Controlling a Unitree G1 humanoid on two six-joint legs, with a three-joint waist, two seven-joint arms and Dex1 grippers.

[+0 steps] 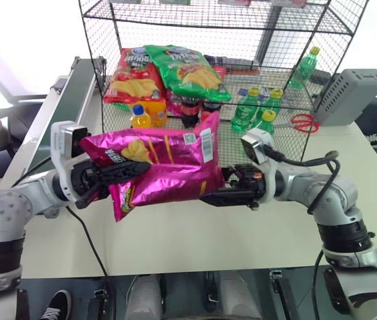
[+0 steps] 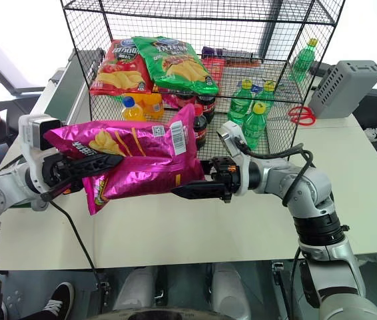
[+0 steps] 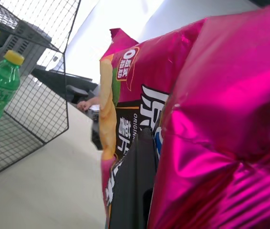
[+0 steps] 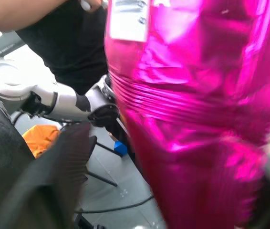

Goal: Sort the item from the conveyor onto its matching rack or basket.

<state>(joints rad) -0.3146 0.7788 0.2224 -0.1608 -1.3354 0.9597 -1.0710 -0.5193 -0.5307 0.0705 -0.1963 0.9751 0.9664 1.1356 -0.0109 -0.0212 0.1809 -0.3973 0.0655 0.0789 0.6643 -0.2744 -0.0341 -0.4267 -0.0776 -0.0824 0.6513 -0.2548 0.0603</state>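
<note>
Pink chip bag (image 1: pixel 165 167) held above the table (image 1: pixel 242 240), long axis level, clamped at its left end by the left end effector (image 1: pixel 118 172). The right end effector (image 1: pixel 218 197), fingers apart, reaches under its right end. The rack (image 1: pixel 242 100) stands just behind.

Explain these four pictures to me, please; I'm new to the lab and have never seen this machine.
It is a two-armed robot at a white table. The two wide pictures come from cameras on its head; the two close ones from a camera on each wrist. The left gripper is shut on a pink chip bag, held above the table. The right gripper meets the bag's other end; whether it grips is unclear. Behind stands a black wire rack holding a red chip bag, a green chip bag and bottles. A conveyor runs along the robot's left.
</note>
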